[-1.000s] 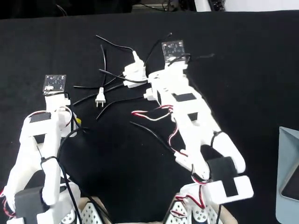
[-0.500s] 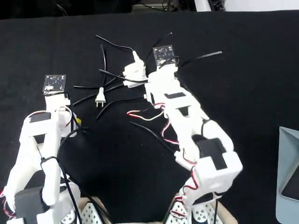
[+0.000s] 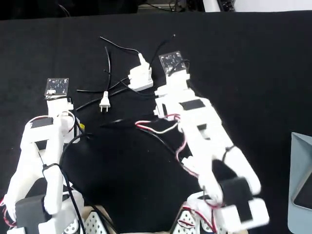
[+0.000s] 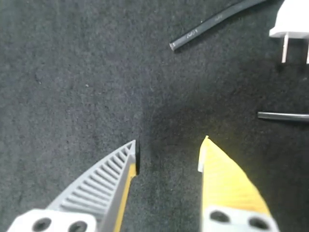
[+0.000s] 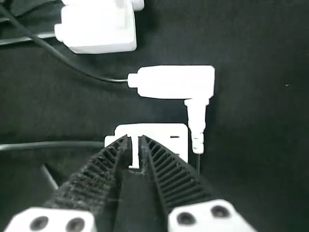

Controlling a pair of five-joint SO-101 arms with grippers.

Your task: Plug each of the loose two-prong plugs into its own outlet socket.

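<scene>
Left claw (image 4: 169, 154) first: it is held part open over bare black cloth (image 4: 72, 72), with nothing gripped. A loose two-prong plug (image 4: 292, 24) is seen well off past the yellow finger (image 4: 222, 179), its prongs turned back towards the claw.

Now the right claw (image 5: 134, 145): it is drawn almost shut, with only a slit left. Its tips are laid right on the edge of a small white socket block (image 5: 159, 137). Whether that edge is pinched cannot be told. Just beyond the block an angled white plug (image 5: 174, 82) is seen lying, and farther off a larger outlet block (image 5: 96, 29).
</scene>
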